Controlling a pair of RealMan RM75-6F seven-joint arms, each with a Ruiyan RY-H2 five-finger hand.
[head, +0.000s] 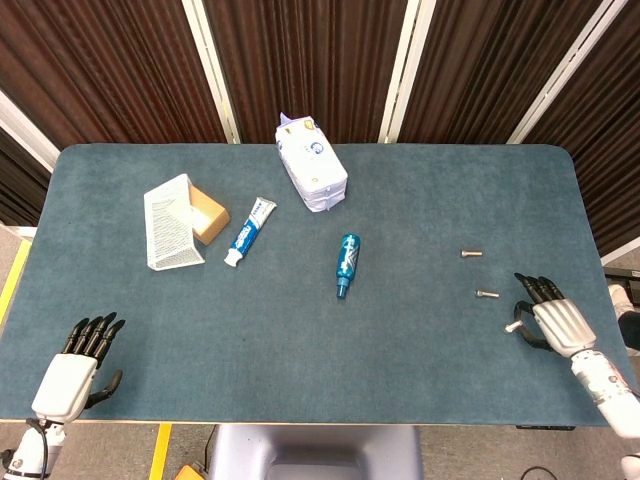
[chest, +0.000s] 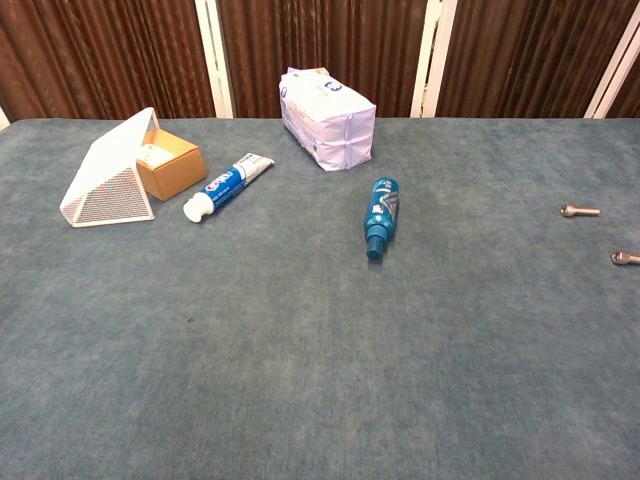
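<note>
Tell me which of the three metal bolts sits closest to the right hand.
The nearest bolt, right at the right hand, partly under its fingers. The middle bolt and far bolt lie apart, farther up the table.

Right hand (head: 556, 322): white shell, black fingers; a silver bolt (head: 512, 326) just at its thumb side, two more silver bolts (head: 487, 294) (head: 471, 254) just beyond its fingertips. Left hand (head: 70, 372): same white and black, on a teal-blue table covering (head: 300, 340). Farther from both hands: blue bottle (head: 346, 264), blue-and-white toothpaste tube (head: 249, 231), white mesh basket (head: 170, 222), tan cardboard box (head: 209, 212), white pack with blue print (head: 312, 163), dark brown ribbed curtain with white strips (head: 300, 60).
</note>
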